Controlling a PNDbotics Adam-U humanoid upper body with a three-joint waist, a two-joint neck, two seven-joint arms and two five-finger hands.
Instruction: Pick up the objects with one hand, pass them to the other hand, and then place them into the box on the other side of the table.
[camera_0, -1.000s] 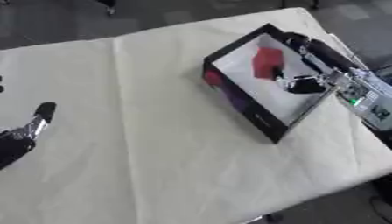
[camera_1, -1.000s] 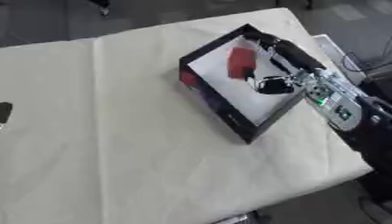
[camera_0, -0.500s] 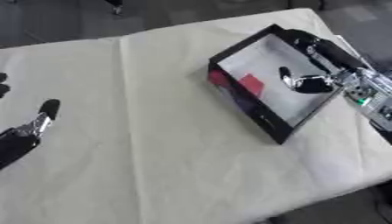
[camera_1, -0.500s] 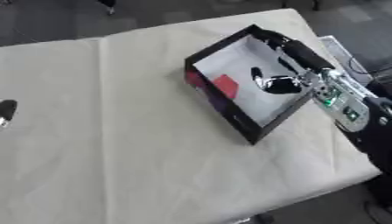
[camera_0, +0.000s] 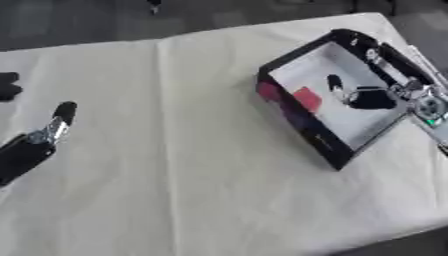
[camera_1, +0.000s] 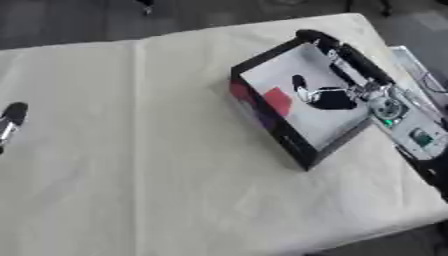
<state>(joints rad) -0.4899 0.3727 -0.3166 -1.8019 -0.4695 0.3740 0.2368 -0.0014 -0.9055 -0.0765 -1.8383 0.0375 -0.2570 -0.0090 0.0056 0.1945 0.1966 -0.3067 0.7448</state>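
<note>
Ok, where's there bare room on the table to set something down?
The cloth lies bare between the left hand and the box. Inside the box there is room too: the right hand and a red object take up only part of it.

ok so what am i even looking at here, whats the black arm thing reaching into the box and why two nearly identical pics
Both pictures come from the two eyes of one camera in a humanoid robot's head, looking down at its table, so they nearly match. The black and silver arm from the right ends in the robot's right hand, which is over the inside of a black box with a white floor. A red object lies in the box, apart from the hand, which holds nothing I can see. At the left edge the robot's left hand is raised over the table, fingers straight. The table is covered with a cream cloth.
</note>
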